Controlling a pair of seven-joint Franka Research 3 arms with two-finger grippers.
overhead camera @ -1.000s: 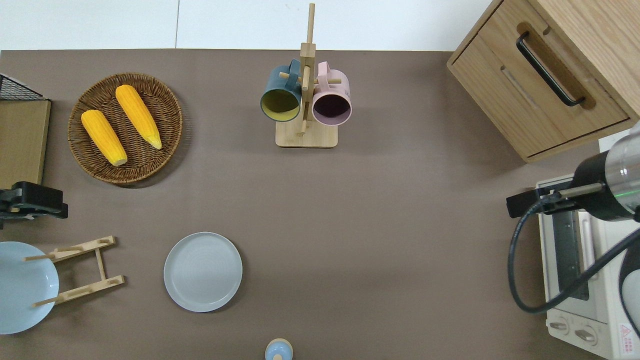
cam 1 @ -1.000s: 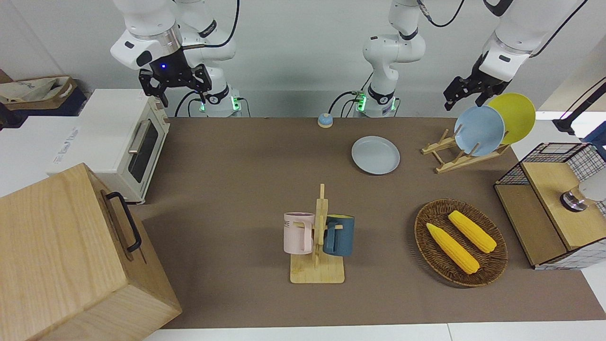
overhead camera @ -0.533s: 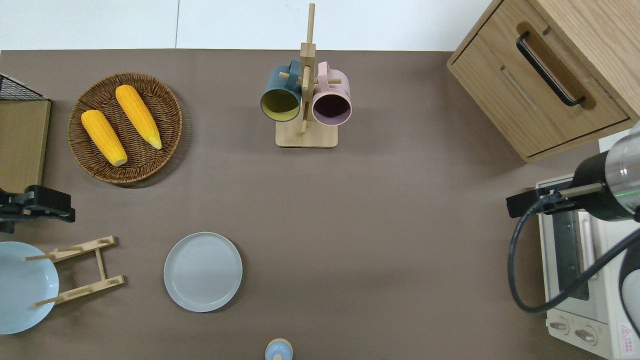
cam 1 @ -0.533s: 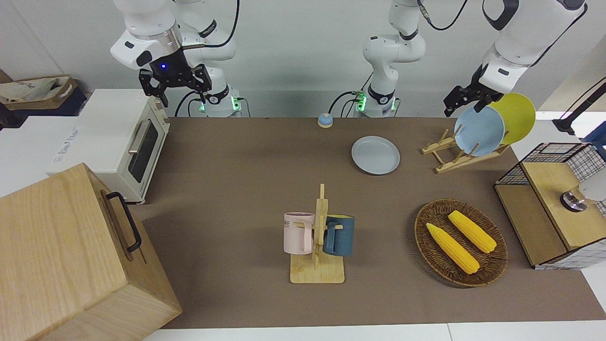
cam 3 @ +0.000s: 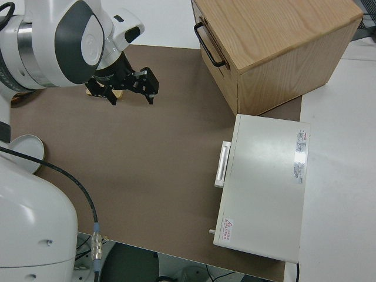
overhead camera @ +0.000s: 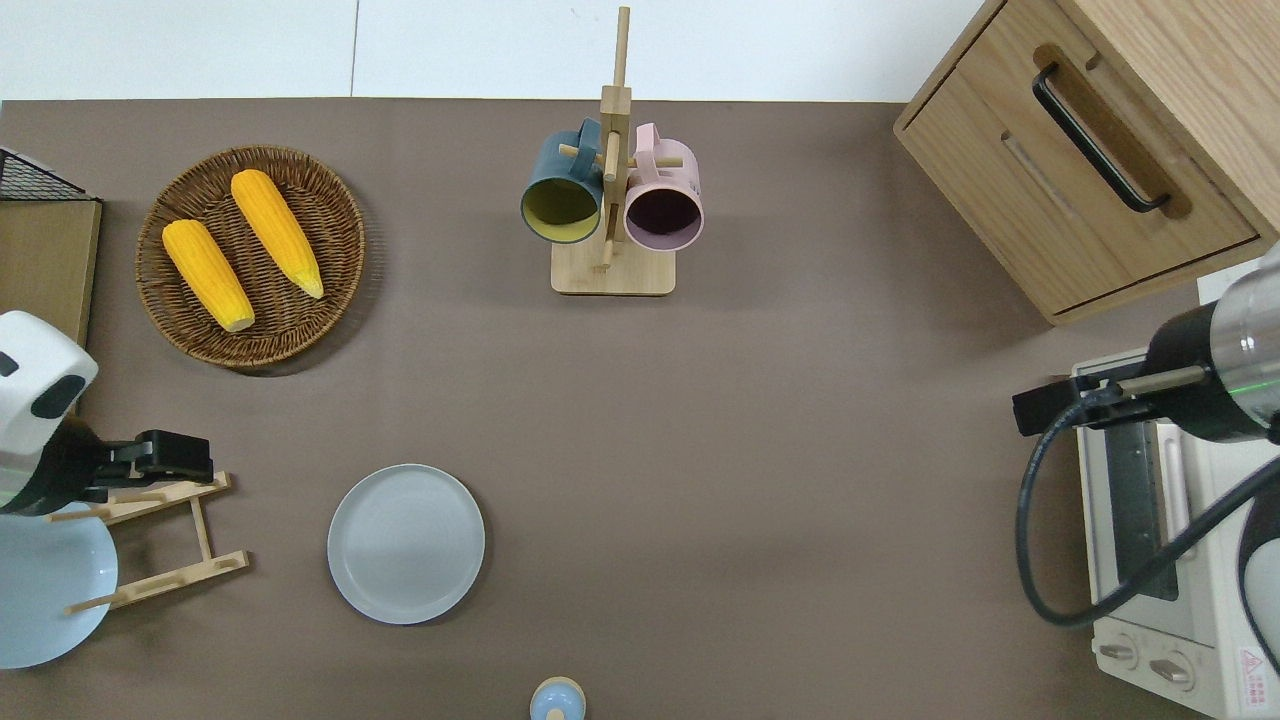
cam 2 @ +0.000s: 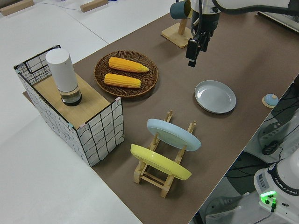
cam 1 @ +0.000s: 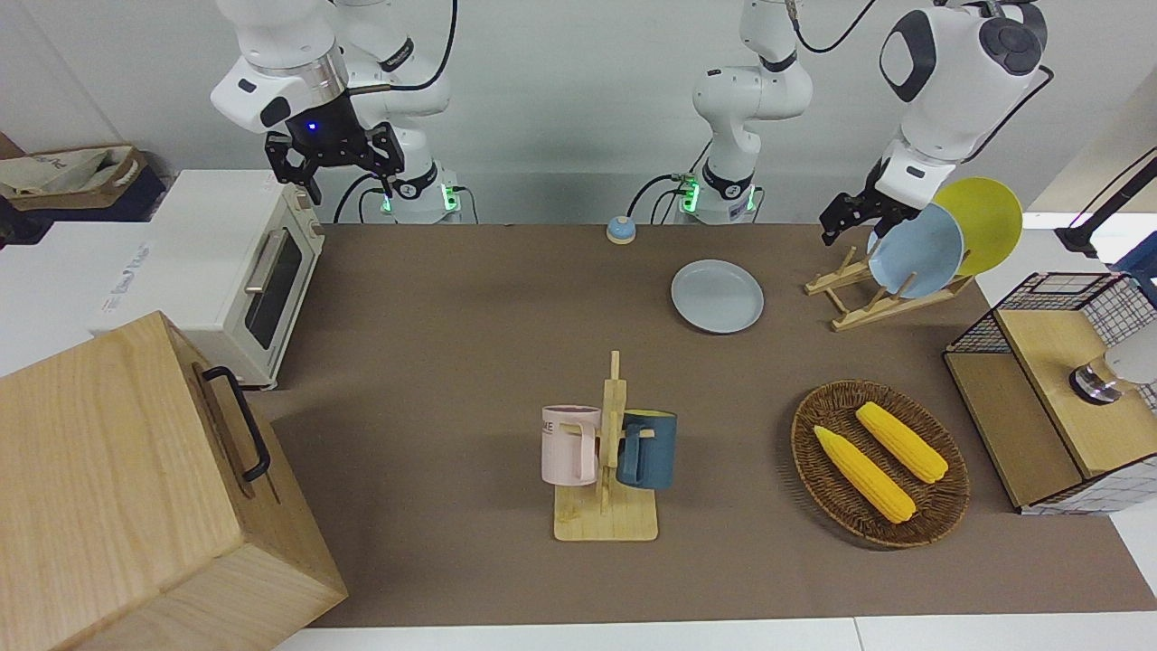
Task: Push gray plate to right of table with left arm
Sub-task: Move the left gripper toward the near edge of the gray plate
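The gray plate (overhead camera: 406, 543) lies flat on the brown counter (overhead camera: 760, 420), low and left of centre in the overhead view, with nothing touching it; a small blue bell (overhead camera: 557, 699) sits at the bottom edge of that view, and the wooden plate rack (overhead camera: 160, 540) with its bluer plate (overhead camera: 45, 585) and yellow plate (cam 1: 981, 221) stands at the left edge. As far as I can judge, none of the push is done: the plate has not begun its trip toward the right arm's end of the counter, and the approach, the contact and the whole slide are left. The left hand (overhead camera: 175, 457) hangs over the upper rail of the rack at mid-left of the overhead view, well apart from the plate; it has hold of nothing, and its fingers stand fully open. Compared with the earlier frames, the plate has not shifted at all, while the left hand has travelled from the very left edge of the overhead view in toward the plate, and the arm's white wrist now shows in that view where it did not before. The right hand (cam 1: 333, 161) is parked, open and empty, unchanged. The mug stand (overhead camera: 612, 200), the corn basket (overhead camera: 250, 255), the toaster oven (cam 1: 249, 271) and the wooden drawer box (cam 1: 136, 488) have stayed put.
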